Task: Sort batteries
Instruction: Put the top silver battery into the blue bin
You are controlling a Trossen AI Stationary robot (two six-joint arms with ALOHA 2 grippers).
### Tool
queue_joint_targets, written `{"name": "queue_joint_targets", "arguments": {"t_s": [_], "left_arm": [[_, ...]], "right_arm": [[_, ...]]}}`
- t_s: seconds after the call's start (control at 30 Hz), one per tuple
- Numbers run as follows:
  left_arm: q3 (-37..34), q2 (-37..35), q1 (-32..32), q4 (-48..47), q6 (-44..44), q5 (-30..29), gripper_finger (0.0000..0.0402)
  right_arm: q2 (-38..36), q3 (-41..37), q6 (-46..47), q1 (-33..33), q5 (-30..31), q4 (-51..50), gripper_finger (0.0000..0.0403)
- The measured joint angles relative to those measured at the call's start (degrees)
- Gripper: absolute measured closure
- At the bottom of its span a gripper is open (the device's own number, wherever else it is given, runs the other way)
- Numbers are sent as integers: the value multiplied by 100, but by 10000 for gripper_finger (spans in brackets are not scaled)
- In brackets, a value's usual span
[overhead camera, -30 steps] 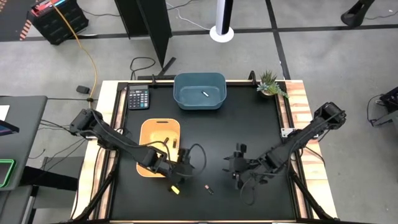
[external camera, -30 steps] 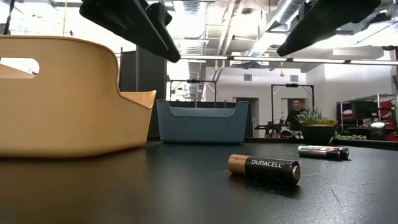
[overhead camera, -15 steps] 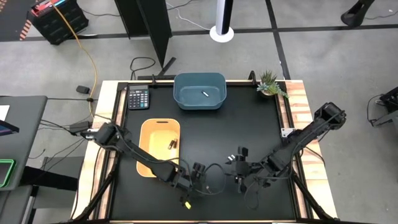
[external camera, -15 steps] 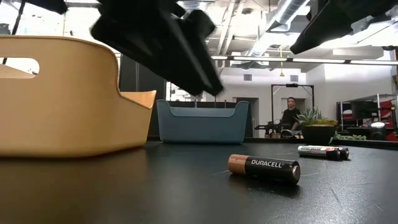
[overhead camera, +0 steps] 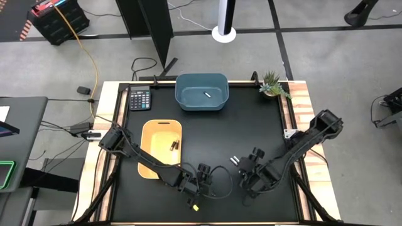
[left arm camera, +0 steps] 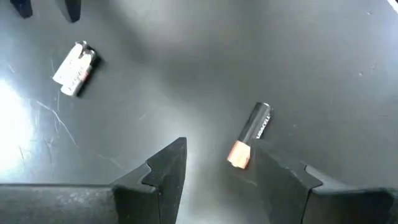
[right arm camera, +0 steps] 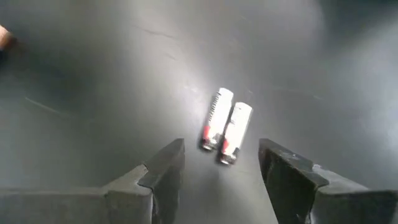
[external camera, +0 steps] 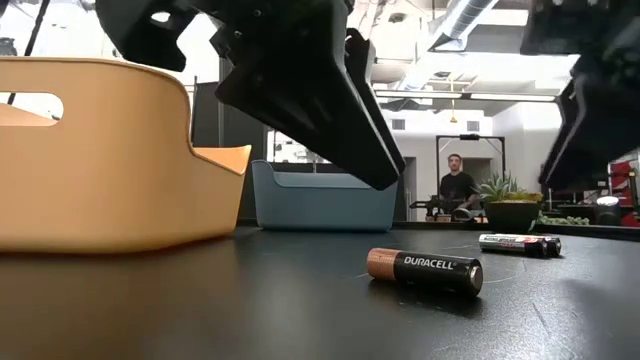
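Left tool (left arm camera: 214,163) open over the dark copper-ended battery (left arm camera: 250,135) lying loose on the surface (left arm camera: 186,68), right tool (right arm camera: 221,163) open above two whitish batteries (right arm camera: 226,127) lying touching; likely light, rigid, smooth, prone to rolling, best pinched across mid-barrel.

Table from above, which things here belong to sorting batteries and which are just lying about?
Job: copper-tipped battery; white battery pair; yellow tray holding dark batteries; blue tray holding a white battery.
Lying about: calculator; potted plant.
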Motion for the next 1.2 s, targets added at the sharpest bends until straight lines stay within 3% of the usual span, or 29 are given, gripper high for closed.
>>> {"name": "queue_joint_targets", "arguments": {"t_s": [0.33,0.63,0.83,1.0,1.1,1.2], "left_arm": [[-7,0,135,-163,395,-84,229],[-11,-153,130,-276,335,51,229],[-153,-528,119,-292,224,16,229],[-153,-601,119,-214,207,-41,229],[-155,-599,168,-223,208,-107,229],[-155,-599,287,-223,111,-123,229]], "right_arm": [[34,0,-169,-572,23,-71,182],[-156,-30,-1800,-1424,404,591,182],[-1441,-1102,-2139,-1697,753,1063,182],[-3026,-2486,-2015,-1494,544,2525,182],[-3358,-2891,-1991,-1243,259,3112,182],[-3235,-2920,-1862,-986,236,3180,182]]}}
